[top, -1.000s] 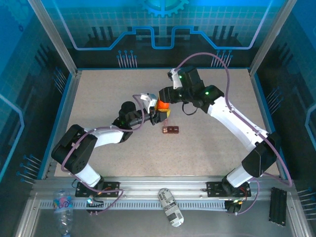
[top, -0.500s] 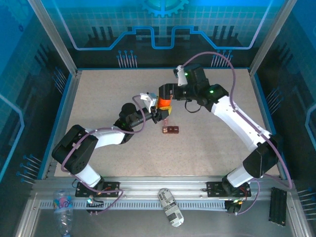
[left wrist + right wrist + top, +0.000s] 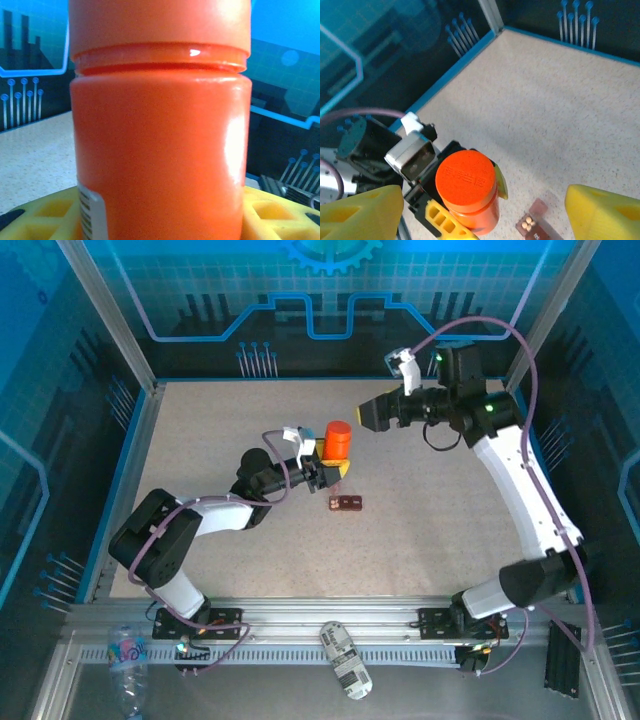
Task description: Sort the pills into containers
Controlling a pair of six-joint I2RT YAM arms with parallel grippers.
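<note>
Two end effectors frame the job. The left end effector [image 3: 333, 468] is clamped on the lower body of the orange pill bottle [image 3: 338, 440], one yellow finger [image 3: 445, 222] on each side, and holds it upright with its cap [image 3: 465, 175] on. I cannot tell whether the base touches the surface [image 3: 430, 530]. The right end effector [image 3: 366, 414] stands wide with nothing between its fingers [image 3: 360, 215], hanging above and to the right of the bottle, apart from it, its camera looking down on the cap. The likely trouble is at the cap: a grasp off its centre could twist the bottle in the left hold or tip it. Once it is open, a fast pour could send pills past the small cells. The maroon three-cell pill box [image 3: 347, 503] lies flat on the surface below the left end effector, on the side toward the arm bases, with a few pale pills [image 3: 525, 223] in one cell. It sits well apart from the right end effector and well below the left fingers.
</note>
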